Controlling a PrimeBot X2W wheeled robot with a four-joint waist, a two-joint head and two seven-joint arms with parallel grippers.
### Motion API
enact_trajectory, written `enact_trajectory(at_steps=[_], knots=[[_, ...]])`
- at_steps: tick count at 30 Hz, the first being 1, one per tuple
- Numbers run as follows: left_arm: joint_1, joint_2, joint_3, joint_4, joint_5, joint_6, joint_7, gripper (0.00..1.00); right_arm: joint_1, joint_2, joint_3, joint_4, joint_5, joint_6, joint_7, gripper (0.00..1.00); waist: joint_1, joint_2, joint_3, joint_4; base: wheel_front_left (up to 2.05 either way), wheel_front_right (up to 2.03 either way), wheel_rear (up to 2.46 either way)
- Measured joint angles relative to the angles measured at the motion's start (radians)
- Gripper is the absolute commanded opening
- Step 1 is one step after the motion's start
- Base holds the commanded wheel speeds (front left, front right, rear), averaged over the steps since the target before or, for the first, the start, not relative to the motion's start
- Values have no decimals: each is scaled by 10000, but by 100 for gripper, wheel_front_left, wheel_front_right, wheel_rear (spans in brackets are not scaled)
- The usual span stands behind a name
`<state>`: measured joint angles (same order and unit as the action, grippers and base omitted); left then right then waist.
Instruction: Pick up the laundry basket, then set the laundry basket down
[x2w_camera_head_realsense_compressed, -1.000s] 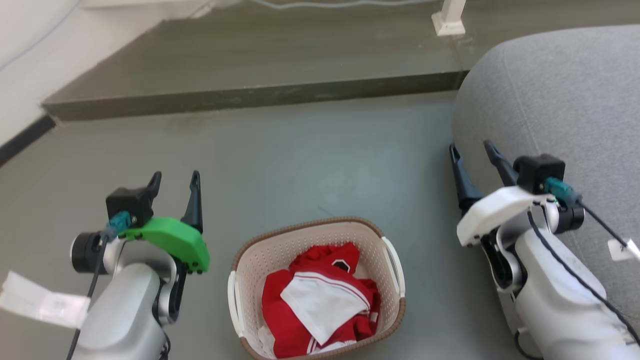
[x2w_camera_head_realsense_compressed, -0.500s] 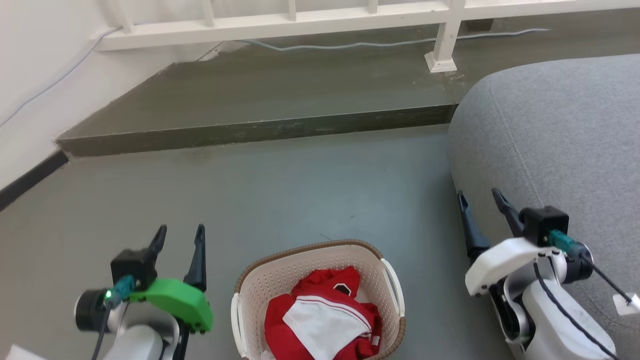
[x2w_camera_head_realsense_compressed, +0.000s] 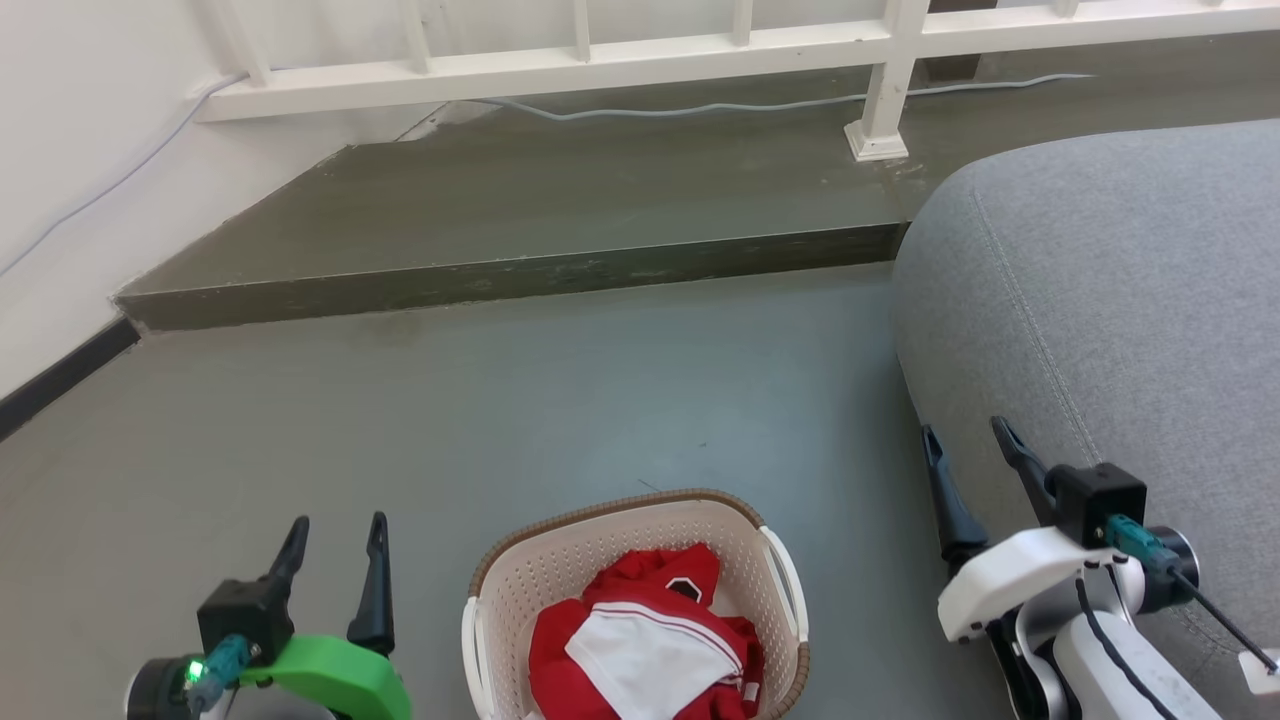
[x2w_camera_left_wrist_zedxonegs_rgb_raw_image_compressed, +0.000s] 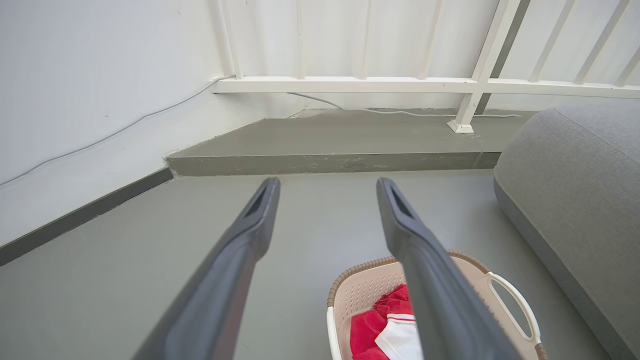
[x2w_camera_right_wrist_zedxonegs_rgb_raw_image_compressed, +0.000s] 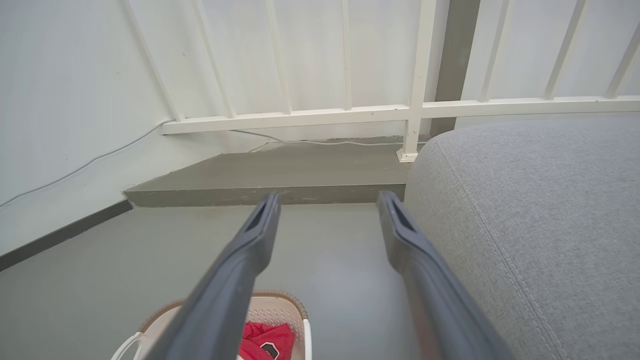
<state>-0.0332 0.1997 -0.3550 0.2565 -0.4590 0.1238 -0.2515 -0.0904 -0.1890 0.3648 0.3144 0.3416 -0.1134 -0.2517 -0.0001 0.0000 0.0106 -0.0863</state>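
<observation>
The laundry basket (x2w_camera_head_realsense_compressed: 560, 555) stands on the grey floor at the bottom centre of the head view, cream with a brown rim and white side handles, holding red and white clothes (x2w_camera_head_realsense_compressed: 640, 640). My left gripper (x2w_camera_head_realsense_compressed: 335, 535) is open to the basket's left, apart from it. My right gripper (x2w_camera_head_realsense_compressed: 968, 445) is open to its right, beside the grey cushion. The left wrist view has the basket (x2w_camera_left_wrist_zedxonegs_rgb_raw_image_compressed: 365, 290) low right behind one finger, and the gripper (x2w_camera_left_wrist_zedxonegs_rgb_raw_image_compressed: 327, 187) open. The right wrist view shows the basket (x2w_camera_right_wrist_zedxonegs_rgb_raw_image_compressed: 280, 302) at the bottom edge, below the open gripper (x2w_camera_right_wrist_zedxonegs_rgb_raw_image_compressed: 327, 200).
A large grey cushion (x2w_camera_head_realsense_compressed: 1100, 300) rises at the right. A raised concrete step (x2w_camera_head_realsense_compressed: 520, 270) runs across ahead, with a white railing (x2w_camera_head_realsense_compressed: 600, 65) and a cable (x2w_camera_head_realsense_compressed: 700, 105) behind it. A white wall with a dark baseboard (x2w_camera_head_realsense_compressed: 60, 370) lies at the left.
The head camera has tilted up, so the railing has come into view and the basket and both arms sit lower in the picture. Both grippers stay open and away from the basket.
</observation>
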Motion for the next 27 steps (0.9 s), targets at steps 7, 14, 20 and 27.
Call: enact_trajectory(at_steps=[7,14,20,27], knots=[[630,-276,320,-550,474,0,0,100,449,10,-67,-382,-119,-29,0,100,0,0,-37,0,0,0,0],[1145,-374,663,-1120,796,2,0,100,644,13,-180,-790,-276,-44,0,100,0,0,-68,21,0,0,0],[1466,-600,899,-1549,1145,2,44,100,919,13,-247,-1011,-380,-102,0,100,0,0,-101,31,0,0,0],[1806,-744,1158,-2025,1413,2,236,100,1057,17,-320,-1197,-472,-104,0,100,0,0,-118,25,0,0,0]])
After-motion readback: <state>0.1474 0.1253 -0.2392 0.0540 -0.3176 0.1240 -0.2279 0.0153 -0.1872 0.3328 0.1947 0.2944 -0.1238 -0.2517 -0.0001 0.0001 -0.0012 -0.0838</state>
